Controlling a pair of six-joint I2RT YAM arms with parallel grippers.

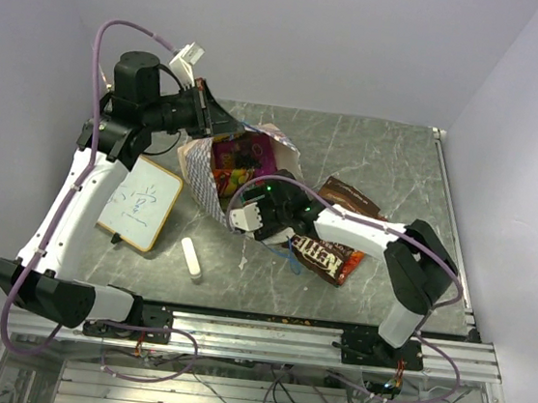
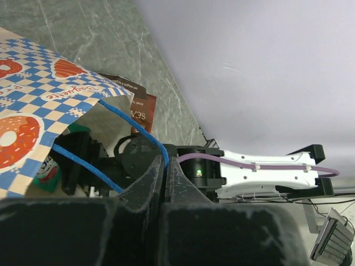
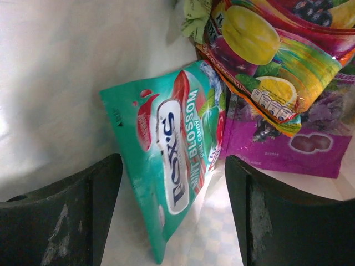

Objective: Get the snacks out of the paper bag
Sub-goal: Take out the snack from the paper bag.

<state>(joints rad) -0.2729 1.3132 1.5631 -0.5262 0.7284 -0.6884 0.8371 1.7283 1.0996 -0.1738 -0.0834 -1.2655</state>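
The paper bag (image 1: 215, 178) lies on its side mid-table, mouth toward the right arm. My left gripper (image 2: 165, 164) is shut on its blue cord handle (image 2: 130, 123) and holds the upper edge up at the back left (image 1: 205, 110). My right gripper (image 1: 248, 219) is inside the bag's mouth. There it stands open (image 3: 175, 166) around a teal mint candy packet (image 3: 166, 122), touching neither side of it. Behind lie a purple packet (image 3: 277, 145) and a fruit-printed packet (image 3: 266, 44). One brown snack lies outside: a Kettle chip bag (image 1: 327, 257).
A wood-framed whiteboard (image 1: 140, 204) lies left of the bag. A small white cylinder (image 1: 191, 259) rests in front of it. The right arm (image 1: 372, 235) reaches across the brown packet. The table's metal rail (image 1: 273, 338) runs along the near edge.
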